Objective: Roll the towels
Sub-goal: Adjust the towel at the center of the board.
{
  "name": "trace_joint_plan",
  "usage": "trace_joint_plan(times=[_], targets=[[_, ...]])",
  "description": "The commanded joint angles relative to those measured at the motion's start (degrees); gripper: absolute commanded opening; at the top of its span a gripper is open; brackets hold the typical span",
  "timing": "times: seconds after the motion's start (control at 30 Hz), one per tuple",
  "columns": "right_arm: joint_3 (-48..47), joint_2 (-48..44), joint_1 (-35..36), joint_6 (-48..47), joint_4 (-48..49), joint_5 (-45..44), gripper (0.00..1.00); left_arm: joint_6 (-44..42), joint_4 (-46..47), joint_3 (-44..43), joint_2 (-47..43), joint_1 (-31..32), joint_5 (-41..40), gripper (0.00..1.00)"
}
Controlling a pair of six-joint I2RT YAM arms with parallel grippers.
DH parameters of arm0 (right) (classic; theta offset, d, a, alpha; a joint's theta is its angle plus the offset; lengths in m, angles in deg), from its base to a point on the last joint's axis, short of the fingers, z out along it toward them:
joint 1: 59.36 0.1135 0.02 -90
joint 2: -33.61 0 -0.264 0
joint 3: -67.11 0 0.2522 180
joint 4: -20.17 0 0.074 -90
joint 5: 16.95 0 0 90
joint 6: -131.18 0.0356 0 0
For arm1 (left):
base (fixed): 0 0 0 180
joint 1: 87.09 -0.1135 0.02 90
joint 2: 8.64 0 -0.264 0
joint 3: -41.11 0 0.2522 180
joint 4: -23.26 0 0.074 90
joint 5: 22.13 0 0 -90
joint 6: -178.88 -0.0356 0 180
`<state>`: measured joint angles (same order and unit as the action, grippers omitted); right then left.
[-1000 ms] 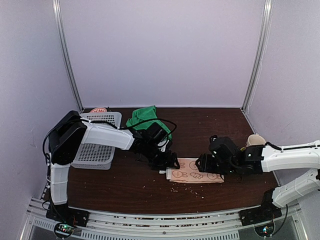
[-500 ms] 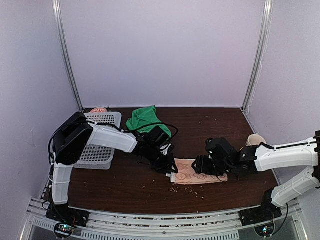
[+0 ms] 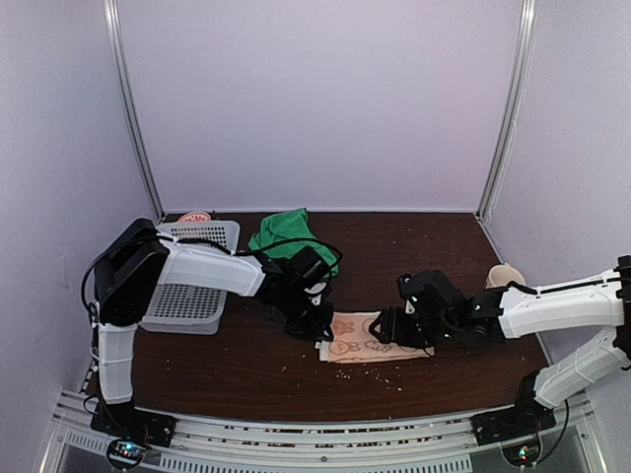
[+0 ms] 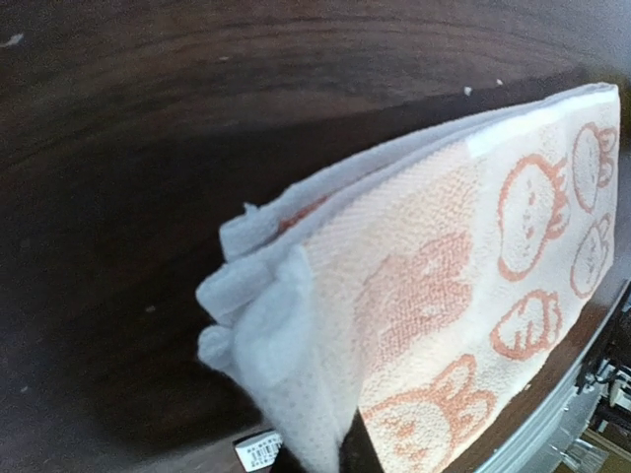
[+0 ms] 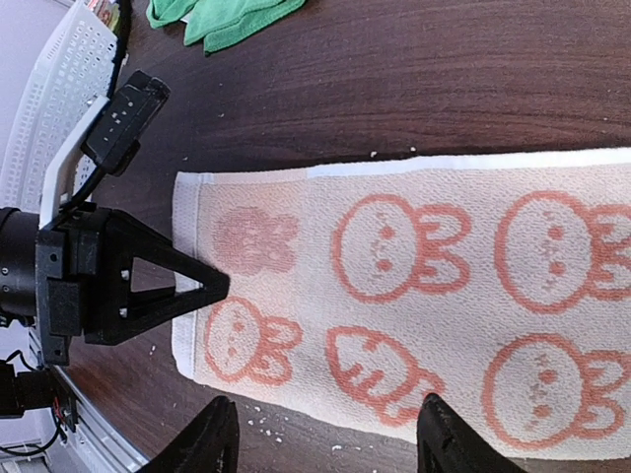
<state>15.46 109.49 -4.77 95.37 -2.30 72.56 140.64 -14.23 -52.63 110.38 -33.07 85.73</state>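
- top external view: you have the pinkish-beige towel (image 3: 373, 340) lying flat on the dark table (image 3: 246, 370), a little in front of centre, with its long side running left to right.
- your left gripper (image 3: 321, 332) is down at the towel's left short end. your right gripper (image 3: 383, 333) sits low over the cloth, further to the right.
- left wrist view: the towel runs from the bottom of the frame to the upper right. its white-edged layers are bunched and raised a little off the wood close to the camera. the fingers barely show there.
- right wrist view: you can see the left gripper's fingers (image 5: 202, 286) brought together to a point, pinching the towel's left edge about midway along it.
- same view: your right fingers (image 5: 219, 443) stand apart at the bottom of the frame, by the towel's front long edge, with nothing clamped between them. you cannot tell whether they touch the cloth.
- the orange rabbit figures face up, and the towel is not rolled yet.
- the green towel (image 3: 288, 233) lies crumpled at the back of the table, just beside the far right corner of the white basket (image 3: 187, 296) and well apart from the right gripper.
- small pale crumbs (image 3: 343, 373) are scattered on the wood in front of the printed towel.
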Motion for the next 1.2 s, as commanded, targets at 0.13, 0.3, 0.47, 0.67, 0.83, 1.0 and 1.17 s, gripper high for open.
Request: trace_joint_plan(times=[0.13,0.3,0.47,0.67,0.83,1.0,1.17], targets=[[-4.9,6.3,1.4,0.6,6.0,4.8,0.61,-1.2,-18.6,-0.6,-5.6,-0.2,-15.4,0.00],[-8.7,10.6,3.5,0.2,6.7,5.0,0.61,0.7,-27.1,-5.7,-5.1,-0.1,-20.6,0.00],[-9.6,12.6,4.2,-0.1,8.8,5.1,0.60,2.4,-34.8,-12.0,-4.2,0.1,-24.3,0.00],[-8.5,13.8,5.4,-1.0,13.2,4.0,0.61,3.4,-40.5,-18.6,-2.8,0.4,-25.1,0.00],[-7.4,14.7,7.1,-0.3,17.8,2.4,0.61,6.0,-41.3,-21.2,-2.0,0.9,-24.8,0.00],[-5.7,15.0,7.4,0.0,20.1,0.4,0.61,5.6,-40.6,-22.0,-0.8,0.9,-24.4,0.00],[-6.1,15.3,7.4,-1.3,17.8,-0.6,0.61,4.5,-39.1,-20.8,0.8,0.6,-23.4,0.00]])
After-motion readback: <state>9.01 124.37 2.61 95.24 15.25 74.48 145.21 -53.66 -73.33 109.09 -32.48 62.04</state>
